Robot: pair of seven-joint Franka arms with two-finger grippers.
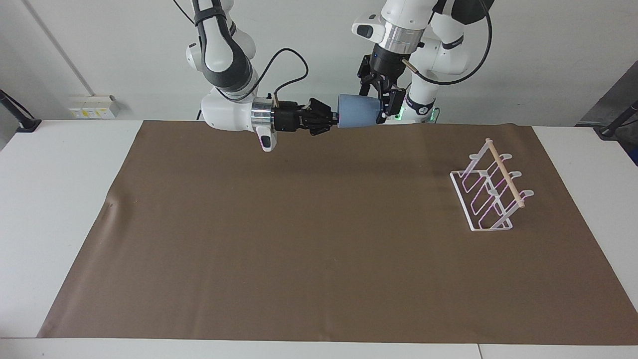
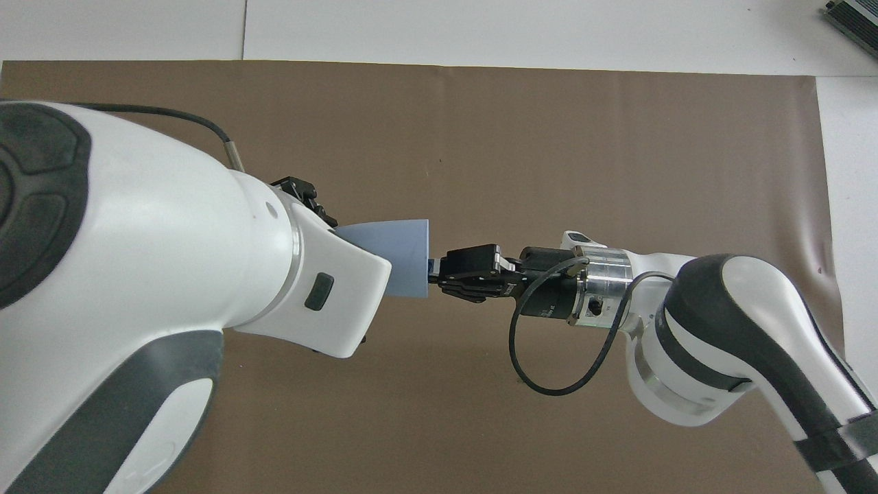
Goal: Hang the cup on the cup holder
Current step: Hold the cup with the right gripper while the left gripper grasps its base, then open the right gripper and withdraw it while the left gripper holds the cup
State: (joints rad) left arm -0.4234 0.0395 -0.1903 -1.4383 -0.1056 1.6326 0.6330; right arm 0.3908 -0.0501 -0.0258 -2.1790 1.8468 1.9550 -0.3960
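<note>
One cup [image 1: 358,111], one cup holder [image 1: 489,188]

So the table [image 1: 60,209] is plain white, and a big brown sheet [image 1: 319,239] is spread flat over most of it, leaving white strips at both ends and along the edge farthest from the robots. The only thing sitting on the sheet is the white wire cup holder [image 1: 491,187], toward the left arm's end, wooden dowel slanting along its top.
</note>
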